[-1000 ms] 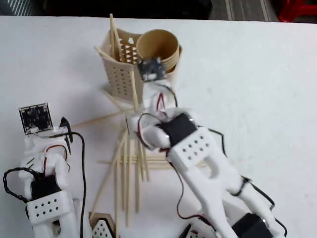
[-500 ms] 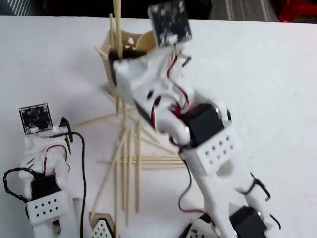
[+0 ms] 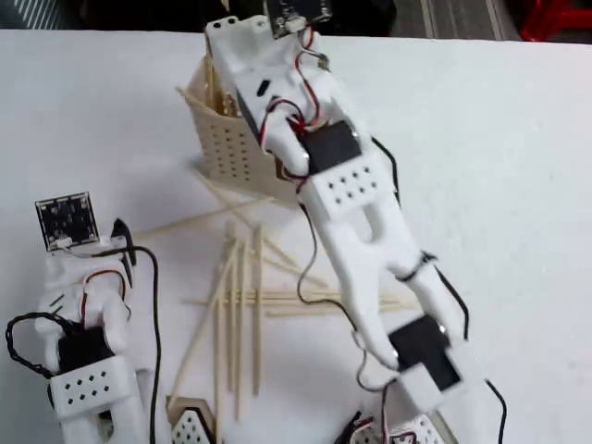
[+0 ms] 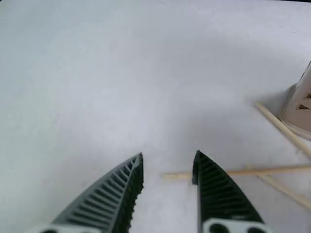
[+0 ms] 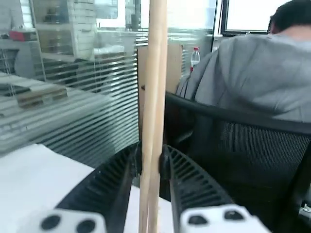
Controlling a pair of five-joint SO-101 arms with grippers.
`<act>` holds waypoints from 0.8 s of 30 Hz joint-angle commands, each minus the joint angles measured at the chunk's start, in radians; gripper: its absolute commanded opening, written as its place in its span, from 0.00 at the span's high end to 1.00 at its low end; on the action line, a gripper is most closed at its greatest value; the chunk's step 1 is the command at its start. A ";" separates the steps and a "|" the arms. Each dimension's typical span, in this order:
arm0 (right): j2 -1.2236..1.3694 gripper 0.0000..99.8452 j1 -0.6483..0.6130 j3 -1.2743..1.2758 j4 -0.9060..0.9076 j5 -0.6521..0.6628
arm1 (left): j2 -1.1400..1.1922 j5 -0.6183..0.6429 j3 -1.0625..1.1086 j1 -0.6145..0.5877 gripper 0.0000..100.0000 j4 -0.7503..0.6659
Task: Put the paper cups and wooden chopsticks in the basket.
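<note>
– Two, I think: the right gripper (image 5: pixel 150 150) pinches a pair of chopsticks (image 5: pixel 154 73) low on their length. Its jaws press on them from both sides, and the sticks stand upright.

– And where is the drop?

– The right arm (image 3: pixel 351 213) stretches across to the basket (image 3: pixel 227 148), which stands by the table's (image 3: pixel 481 139) far edge, left of its middle. The wrist hangs over the basket's rim, so the lower ends should be inside or just above it. The arm hides them, so I cannot tell which.

– How should it let go?

– I'd keep the sticks vertical and lower them until the ends sit well below the rim. Then open only a little, so they slide down rather than tip out. The basket looks light, and other sticks lean at its far-left corner, so a knock could tilt it.

– What's left after that?

– Plenty. Loose chopsticks (image 3: pixel 239 314) lie crossed on the near half of the table, between the two arms and well apart from the right gripper. The left gripper (image 4: pixel 168 154) sits low near the table's left side, jaws spread and empty. A single chopstick (image 4: pixel 243 171) lies just past one fingertip.
</note>
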 commanded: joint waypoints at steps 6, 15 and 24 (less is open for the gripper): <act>0.105 0.97 0.019 -0.044 0.008 0.014 | -0.015 -0.011 -0.006 -0.007 0.82 -0.020; -0.056 0.92 0.015 -0.041 0.219 0.006 | -0.015 -0.011 -0.006 -0.007 0.82 -0.020; -0.278 0.98 0.013 -0.041 0.782 0.005 | -0.015 -0.011 -0.006 -0.004 0.82 -0.018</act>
